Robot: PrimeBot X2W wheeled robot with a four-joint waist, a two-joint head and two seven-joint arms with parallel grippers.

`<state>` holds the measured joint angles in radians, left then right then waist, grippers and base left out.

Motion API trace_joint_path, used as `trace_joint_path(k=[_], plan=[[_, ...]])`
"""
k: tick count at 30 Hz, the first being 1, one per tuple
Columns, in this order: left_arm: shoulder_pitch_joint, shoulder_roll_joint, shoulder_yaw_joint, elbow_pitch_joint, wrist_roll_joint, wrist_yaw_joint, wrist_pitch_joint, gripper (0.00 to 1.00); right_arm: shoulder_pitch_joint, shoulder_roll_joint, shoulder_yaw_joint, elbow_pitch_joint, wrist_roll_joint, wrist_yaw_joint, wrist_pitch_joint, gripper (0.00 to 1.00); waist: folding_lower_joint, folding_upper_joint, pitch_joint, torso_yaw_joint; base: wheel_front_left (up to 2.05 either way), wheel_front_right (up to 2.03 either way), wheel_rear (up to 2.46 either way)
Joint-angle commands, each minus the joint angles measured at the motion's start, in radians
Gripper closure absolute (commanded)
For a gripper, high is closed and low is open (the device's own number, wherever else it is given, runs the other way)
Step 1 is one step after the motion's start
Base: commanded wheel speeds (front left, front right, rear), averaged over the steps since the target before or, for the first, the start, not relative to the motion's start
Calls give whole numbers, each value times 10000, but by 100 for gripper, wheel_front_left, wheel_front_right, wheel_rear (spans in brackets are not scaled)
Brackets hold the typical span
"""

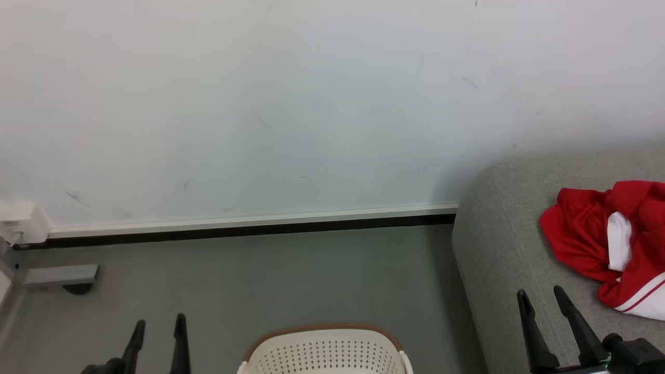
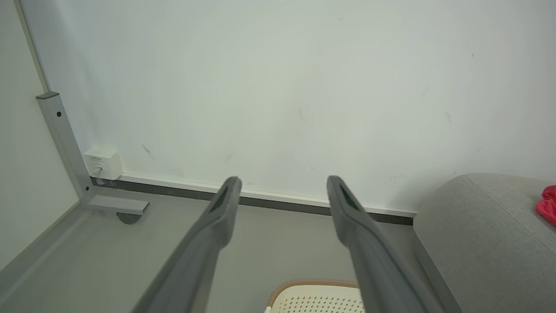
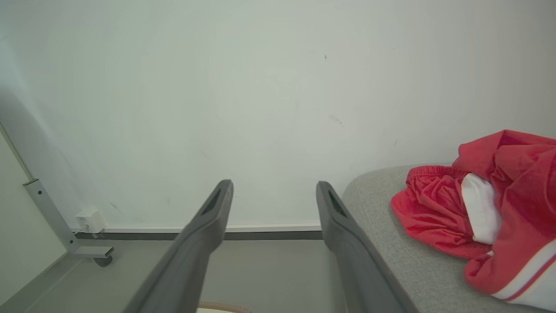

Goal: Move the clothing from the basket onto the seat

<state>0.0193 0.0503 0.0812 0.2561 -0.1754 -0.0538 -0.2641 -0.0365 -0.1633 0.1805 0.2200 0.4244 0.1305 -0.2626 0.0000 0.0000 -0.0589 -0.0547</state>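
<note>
The red clothing [image 1: 613, 244] with white panels lies crumpled on the grey seat [image 1: 499, 249] at the right; it also shows in the right wrist view [image 3: 499, 213] and as a red edge [image 2: 548, 204] in the left wrist view. The cream basket [image 1: 324, 350] with its tan rim stands on the floor at the bottom middle, its inside out of view. My left gripper [image 1: 158, 324] is open at the lower left, beside the basket, holding nothing. My right gripper [image 1: 541, 296] is open over the seat's front, left of the clothing, empty.
A white wall with a dark skirting strip [image 1: 249, 228] runs behind the grey floor. A grey metal frame leg with a caster [image 1: 62, 278] and a white wall box [image 1: 21, 223] stand at the far left.
</note>
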Motion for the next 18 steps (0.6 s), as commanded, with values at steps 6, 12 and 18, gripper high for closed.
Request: trace_joint_path(k=[6, 12, 18], plan=[[-66, 19, 41, 19, 72, -68, -3, 0, -76, -8, -3, 12, 94, 6, -27, 0, 0, 0, 8, -50, 0, 0, 0], [-3, -71, 127, 354, -345, -92, 176, 100, 173, 120, 0, 210, 350, 0, 110, 100, 0, 0, 19, -45, 0, 0, 0], [-132, -64, 184, 357, -1344, -141, 484, 100, 103, 176, -196, 209, 1191, 0, 359, 100, 0, 0, 43, -20, 0, 0, 0]])
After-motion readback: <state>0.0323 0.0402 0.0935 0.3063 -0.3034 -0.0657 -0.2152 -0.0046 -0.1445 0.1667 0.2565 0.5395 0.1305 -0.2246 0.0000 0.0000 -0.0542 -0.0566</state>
